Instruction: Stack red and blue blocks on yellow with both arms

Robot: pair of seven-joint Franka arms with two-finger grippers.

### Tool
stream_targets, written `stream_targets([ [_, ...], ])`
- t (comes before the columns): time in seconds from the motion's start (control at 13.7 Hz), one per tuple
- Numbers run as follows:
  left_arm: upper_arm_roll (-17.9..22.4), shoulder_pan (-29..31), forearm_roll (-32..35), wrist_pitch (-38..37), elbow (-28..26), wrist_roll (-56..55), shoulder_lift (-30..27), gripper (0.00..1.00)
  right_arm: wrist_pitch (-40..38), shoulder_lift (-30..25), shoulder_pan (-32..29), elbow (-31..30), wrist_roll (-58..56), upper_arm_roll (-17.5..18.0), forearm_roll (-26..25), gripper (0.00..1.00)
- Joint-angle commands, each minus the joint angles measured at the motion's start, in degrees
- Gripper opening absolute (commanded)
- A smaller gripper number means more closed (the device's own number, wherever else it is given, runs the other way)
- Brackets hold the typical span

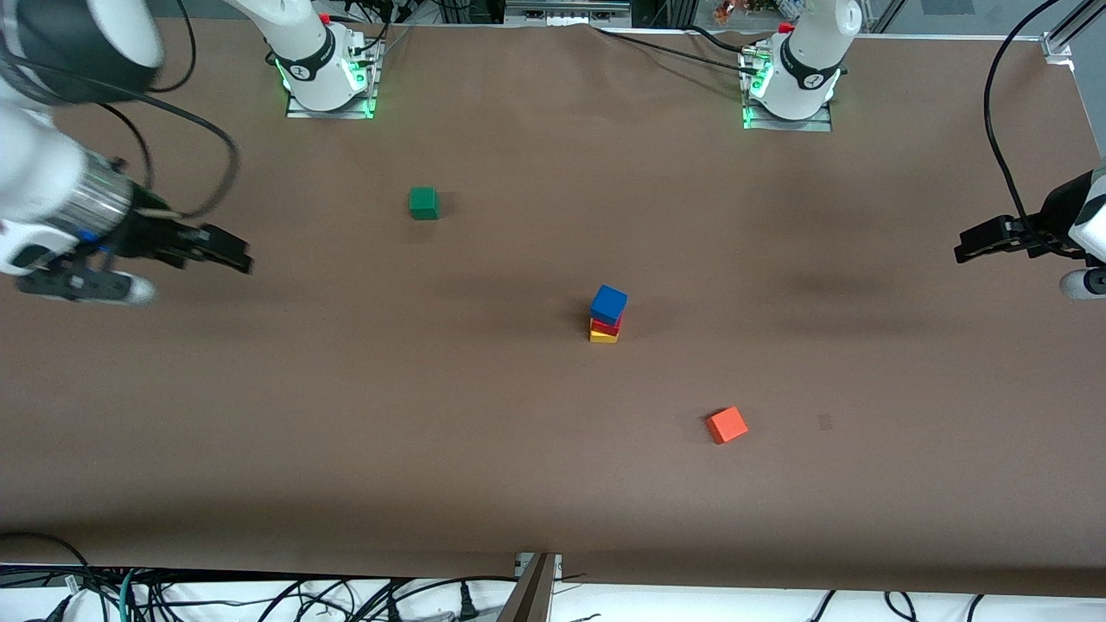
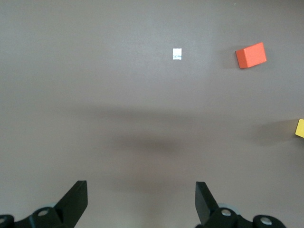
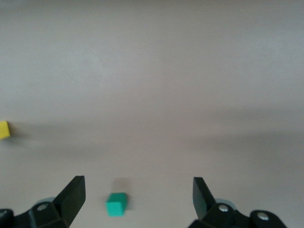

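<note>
Mid-worktop [image 1: 518, 484] we see a tidy tower: blue block [image 1: 609, 304] on red block [image 1: 607, 326] on yellow block [image 1: 603, 335]. Left end effector [image 1: 972, 246] and right end effector [image 1: 233, 255] hang spread and empty at opposite worktop ends.

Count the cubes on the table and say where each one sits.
5. Blue cube on red cube on yellow cube, mid-table; green cube nearer the right arm's base; orange cube nearest the front camera.
</note>
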Motion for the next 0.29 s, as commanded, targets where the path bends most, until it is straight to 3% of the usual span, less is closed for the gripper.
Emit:
stream_targets([
  [0.0,0.2,-0.2,-1.0,-0.2,1.0,-0.5,0.3,1.00,0.3,-2.6,-1.1,-2.5,-2.8,0.9,-2.5,1.00],
  [0.22,0.2,-0.2,-1.0,-0.2,1.0,-0.4,0.3,1.00,0.3,-1.6,-0.6,-0.4,-2.7,1.2,-3.3,1.00],
])
